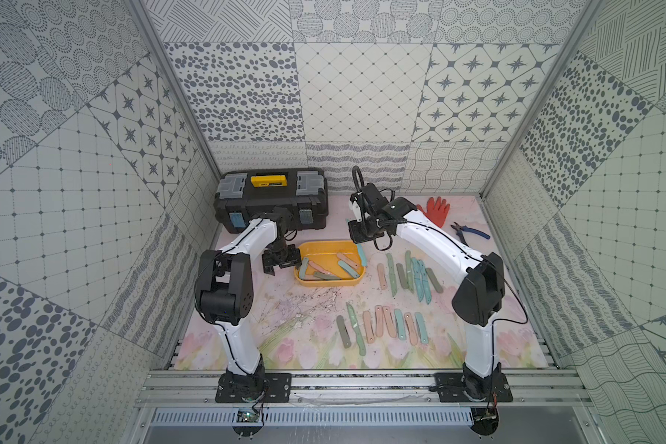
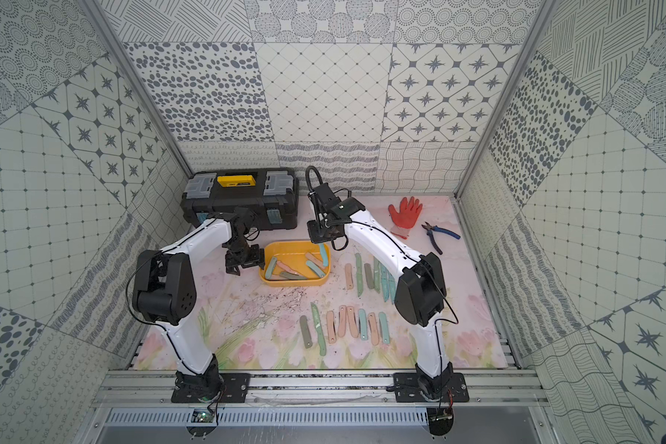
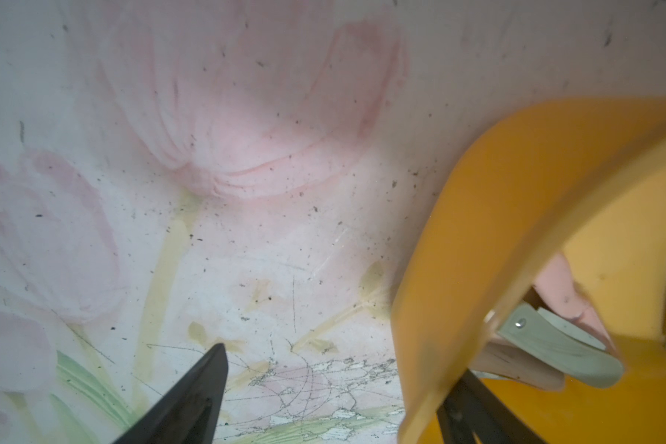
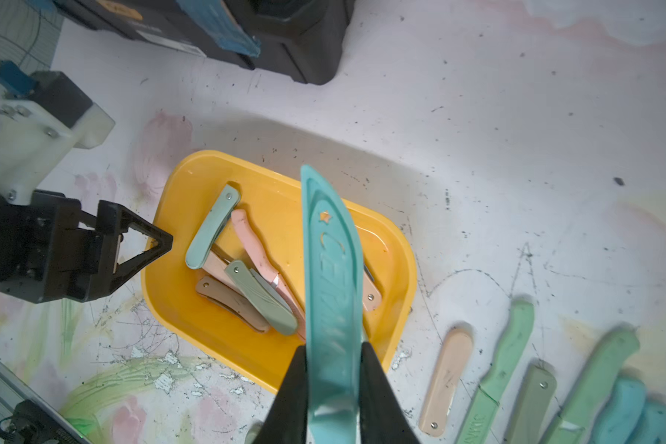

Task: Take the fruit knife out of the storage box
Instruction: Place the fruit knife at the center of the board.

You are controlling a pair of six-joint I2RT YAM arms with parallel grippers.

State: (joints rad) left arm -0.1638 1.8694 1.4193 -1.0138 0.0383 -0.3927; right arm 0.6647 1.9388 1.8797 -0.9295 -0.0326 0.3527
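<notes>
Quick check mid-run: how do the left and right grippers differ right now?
The left gripper is open and empty; the right gripper is shut on a teal knife. The left gripper sits low, astride the end wall of the yellow tub, while the right gripper is higher, holding the knife over the tub's opposite end. Both are at the same tub.

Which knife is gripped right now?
The turquoise knife with embossed lettering, pinched by the fingers of the right gripper. All the others lie loose in the storage box or in rows on the table.
</notes>
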